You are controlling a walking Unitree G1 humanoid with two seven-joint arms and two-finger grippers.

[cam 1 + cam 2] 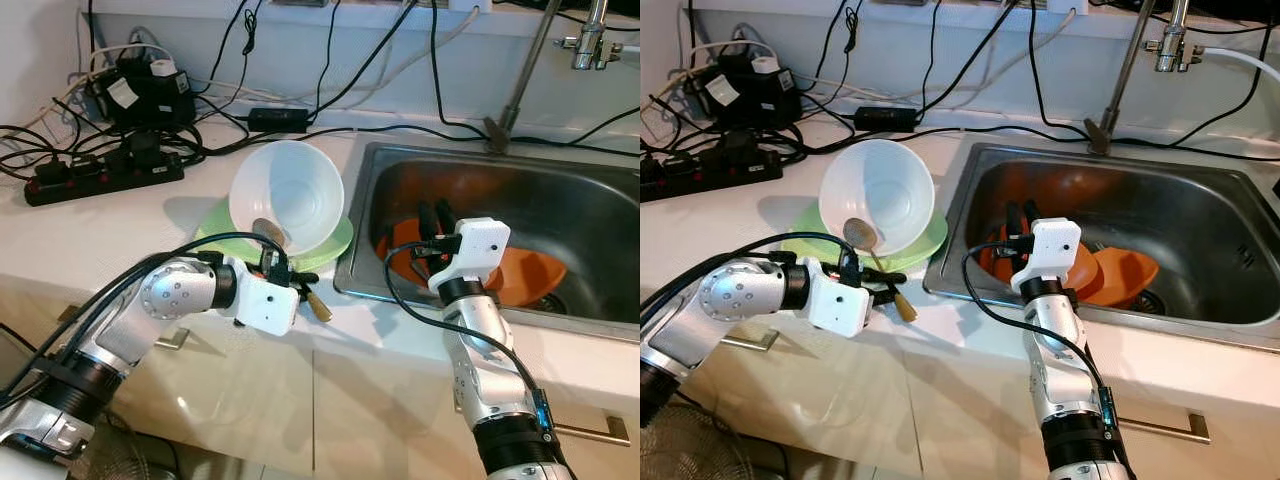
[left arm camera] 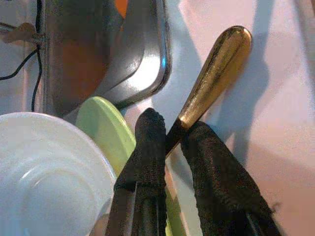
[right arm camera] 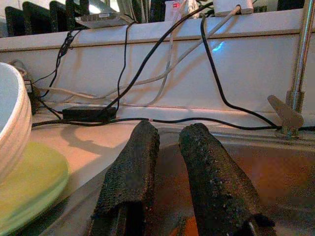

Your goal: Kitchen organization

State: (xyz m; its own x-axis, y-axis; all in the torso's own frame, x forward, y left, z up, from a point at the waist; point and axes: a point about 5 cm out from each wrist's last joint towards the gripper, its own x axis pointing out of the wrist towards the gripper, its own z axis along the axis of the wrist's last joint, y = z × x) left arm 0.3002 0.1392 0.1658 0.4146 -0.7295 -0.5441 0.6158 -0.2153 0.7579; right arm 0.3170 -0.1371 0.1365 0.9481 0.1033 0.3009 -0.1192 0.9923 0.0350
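Brass-handled spoon (image 2: 212, 78) sits clamped in the left gripper (image 2: 172, 137) at frame centre; right gripper (image 3: 170, 140), fingers slightly apart, hovers over the sink (image 1: 560, 215)

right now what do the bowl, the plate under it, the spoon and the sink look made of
White bowl: matte translucent, likely plastic.
Green plate: dull pale green, probably plastic or melamine.
Spoon: mirror-bright gold handle, looks like metal; pinched by the left gripper.
Sink: brushed grey sheen, stainless steel.
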